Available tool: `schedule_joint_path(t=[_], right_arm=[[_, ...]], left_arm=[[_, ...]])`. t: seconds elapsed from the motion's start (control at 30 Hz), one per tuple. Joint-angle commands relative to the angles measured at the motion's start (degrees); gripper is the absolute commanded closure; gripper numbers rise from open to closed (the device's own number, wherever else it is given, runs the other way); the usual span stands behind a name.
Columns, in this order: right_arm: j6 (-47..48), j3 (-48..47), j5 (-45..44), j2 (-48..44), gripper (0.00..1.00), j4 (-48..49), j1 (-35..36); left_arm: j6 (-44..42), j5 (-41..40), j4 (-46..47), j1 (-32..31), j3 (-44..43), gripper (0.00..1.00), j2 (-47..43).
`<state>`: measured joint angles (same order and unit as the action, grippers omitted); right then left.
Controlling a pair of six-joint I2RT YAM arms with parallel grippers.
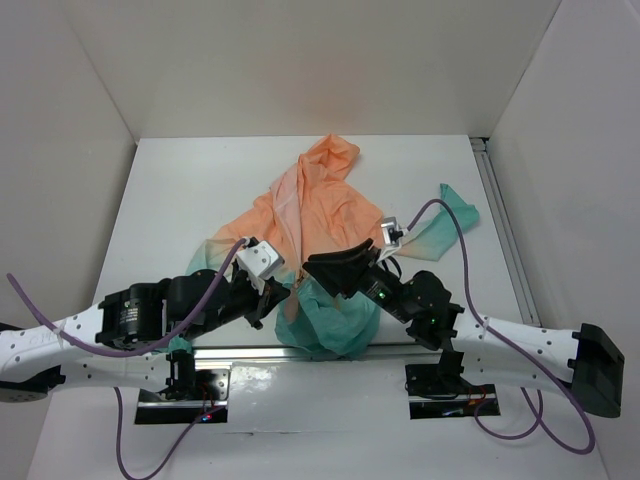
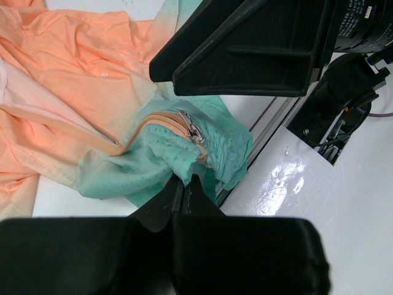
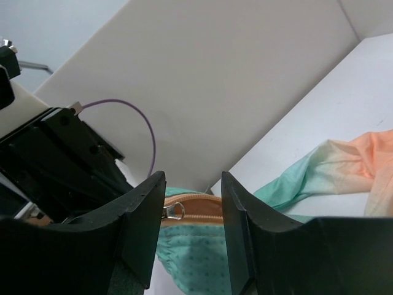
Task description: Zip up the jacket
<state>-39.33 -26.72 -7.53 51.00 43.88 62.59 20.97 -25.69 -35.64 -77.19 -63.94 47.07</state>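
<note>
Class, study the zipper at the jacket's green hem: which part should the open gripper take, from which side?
Probably the small metal pull tab: it juts free of the zipper, facing the open right gripper. Come in from the hem end of the jacket, closing on the tab's flat faces.

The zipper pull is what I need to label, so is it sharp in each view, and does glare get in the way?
Left wrist view: zipper pull sharp and evenly lit; glare only on the glossy white surface at right. Right wrist view: pull small but fairly crisp between the open right claw fingers. Top external view: pull hidden under the arms, no glare on the jacket.
</note>
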Motion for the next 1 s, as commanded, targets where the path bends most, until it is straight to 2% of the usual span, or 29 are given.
schedule_joint_path(t=[0.0,0.97], right_arm=[[-2.4,-0.4,3.0,0.1,0.52,5.1,-0.3],[-7.5,3.3,5.1,1.6,0.55,9.4,0.3]], left_arm=[[-1.1,-0.9,1.6,-0.2,-1.6,1.0,-0.3],[-1.1,-0.9,1.6,-0.2,-2.2,1.0,0.2]])
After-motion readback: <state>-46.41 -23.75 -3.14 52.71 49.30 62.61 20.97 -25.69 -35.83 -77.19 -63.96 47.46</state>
